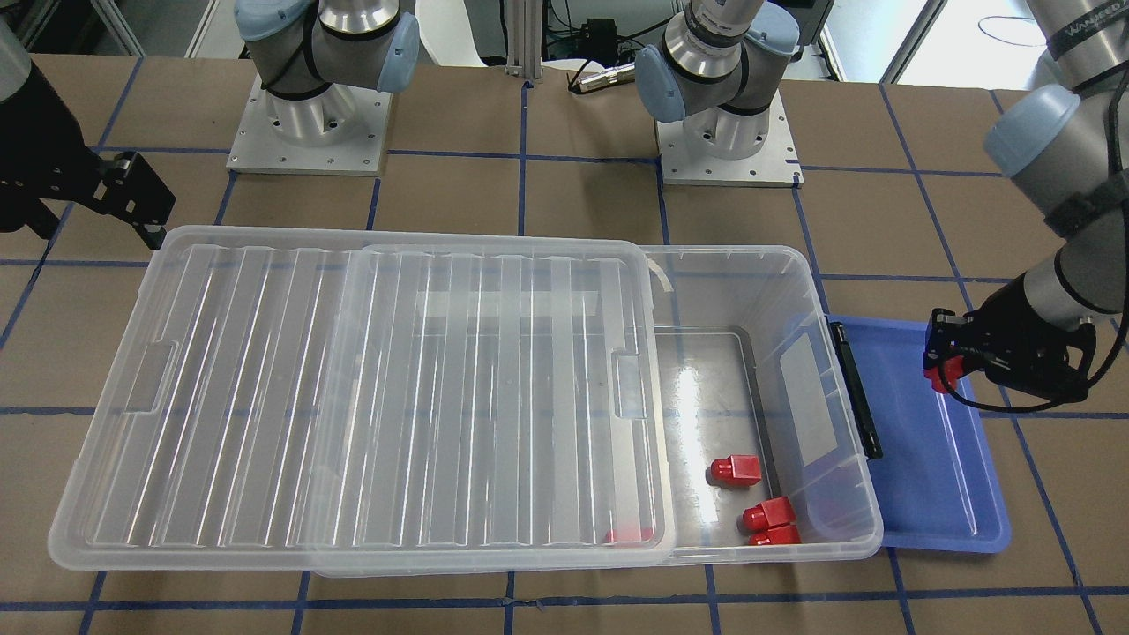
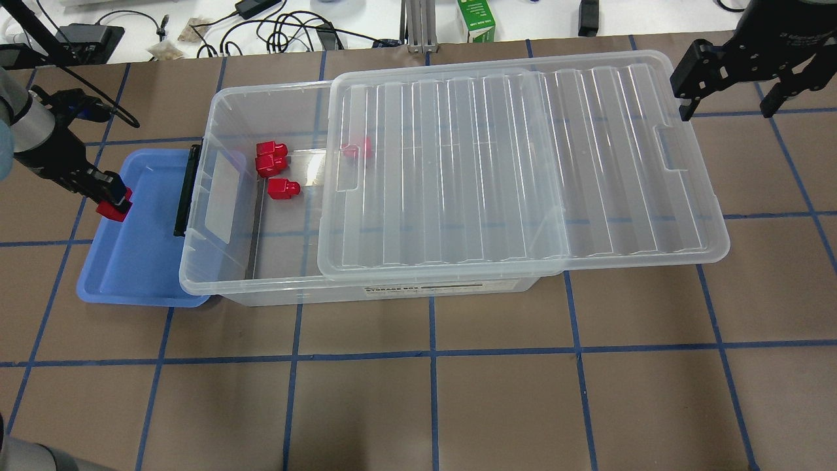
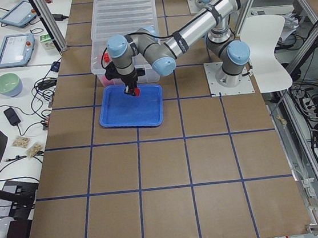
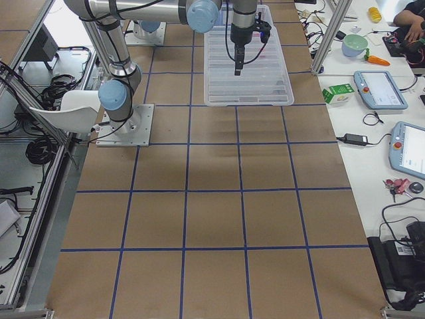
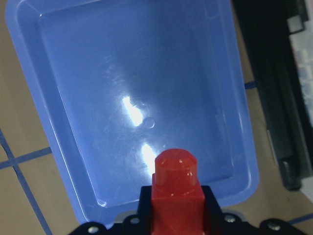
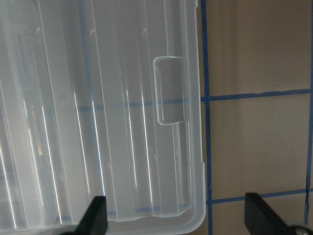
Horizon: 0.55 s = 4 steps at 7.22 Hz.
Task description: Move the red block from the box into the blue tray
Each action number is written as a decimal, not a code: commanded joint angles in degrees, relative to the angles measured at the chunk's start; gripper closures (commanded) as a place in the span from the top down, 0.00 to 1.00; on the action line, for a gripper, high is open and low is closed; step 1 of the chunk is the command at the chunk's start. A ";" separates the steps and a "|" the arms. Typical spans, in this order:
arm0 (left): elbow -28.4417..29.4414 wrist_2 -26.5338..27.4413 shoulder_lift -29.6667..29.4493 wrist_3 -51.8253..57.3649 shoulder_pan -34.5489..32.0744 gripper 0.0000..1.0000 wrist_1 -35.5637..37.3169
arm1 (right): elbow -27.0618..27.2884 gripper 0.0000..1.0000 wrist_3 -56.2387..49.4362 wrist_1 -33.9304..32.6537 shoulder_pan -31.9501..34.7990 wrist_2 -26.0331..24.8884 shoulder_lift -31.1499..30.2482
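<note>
While the red block [image 5: 176, 196] is clamped between the fingers of my left gripper [image 2: 112, 201], its round peg projects past the fingertips toward the floor of the blue tray [image 2: 140, 261], over which it is held. That tray lies against the latch end of the box [image 2: 196, 261]. Three other red blocks [image 2: 271, 160] lie in the box's uncovered part. My right gripper [image 6: 178, 220] stands wide open and holds nothing, above the outer corner of the slid-back lid [image 2: 523, 163].

Silver arms [image 1: 1058, 278], pale-blue joint caps [image 1: 1028, 123]
</note>
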 commanded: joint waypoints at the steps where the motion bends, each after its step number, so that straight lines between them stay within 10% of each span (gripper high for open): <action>1: -0.79 -0.48 -4.54 -0.28 0.56 0.14 4.04 | 0.00 1.00 0.00 0.03 0.00 0.00 0.01; 4: -4.39 -1.53 -7.97 -2.19 0.47 0.14 12.32 | 0.00 1.00 0.00 0.03 0.00 0.00 0.10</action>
